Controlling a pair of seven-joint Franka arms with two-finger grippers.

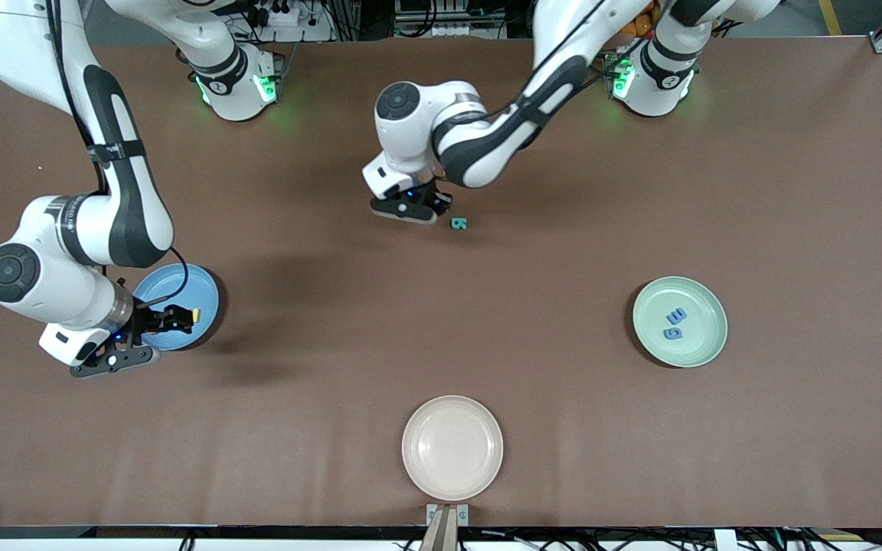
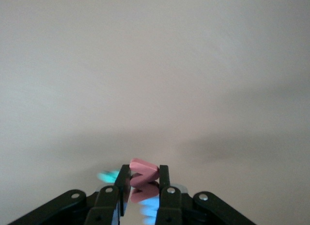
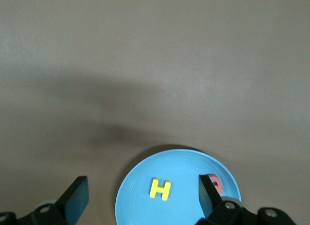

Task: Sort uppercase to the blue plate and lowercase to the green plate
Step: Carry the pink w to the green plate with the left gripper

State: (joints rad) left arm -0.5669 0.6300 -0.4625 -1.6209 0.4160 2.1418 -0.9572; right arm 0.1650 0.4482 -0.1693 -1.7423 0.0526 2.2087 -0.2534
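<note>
While left gripper (image 2: 144, 187) grips red w (image 2: 143, 185) (mid-table), a teal letter and a blue letter lie near it.

You see matt brown table (image 1: 563, 191), smooth glossy blue plate (image 3: 184, 167), matt foam red w (image 2: 144, 179), glossy white arm shells.
</note>
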